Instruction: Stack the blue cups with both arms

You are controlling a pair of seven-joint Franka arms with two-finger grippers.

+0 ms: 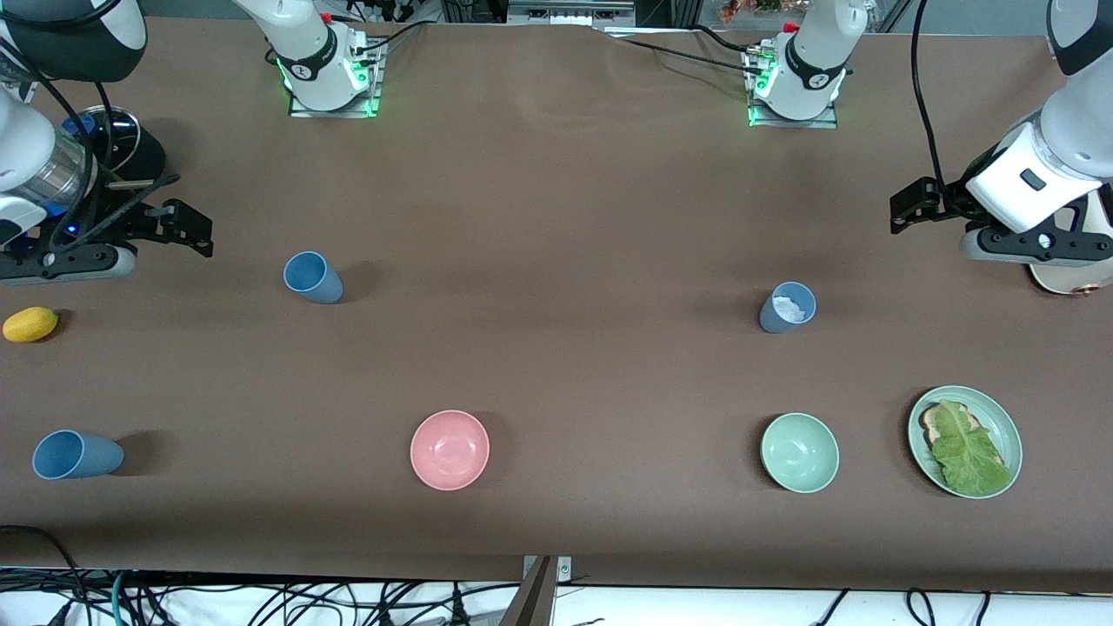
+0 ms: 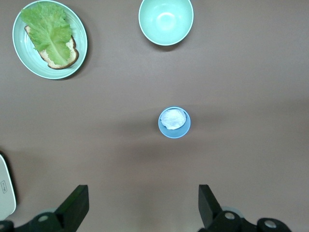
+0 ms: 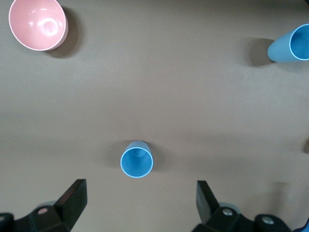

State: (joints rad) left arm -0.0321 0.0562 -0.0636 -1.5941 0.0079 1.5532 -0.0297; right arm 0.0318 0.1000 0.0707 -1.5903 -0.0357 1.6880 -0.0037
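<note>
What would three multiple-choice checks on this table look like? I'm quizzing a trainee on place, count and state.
1. The pale cup with a white bit inside stands:
A. toward the left arm's end
B. in the pink bowl
C. on the plate

2. Blue cups on the table:
A. one
B. three
C. five

3. The left gripper and right gripper are:
A. both open, empty
B. both shut on cups
C. one holding a bowl

Answers:
1 A: it stands by itself, farther from the front camera than the green bowl.
2 B: besides it, a middle cup and a near cup.
3 A: the fingers stand apart with nothing between them.
</note>
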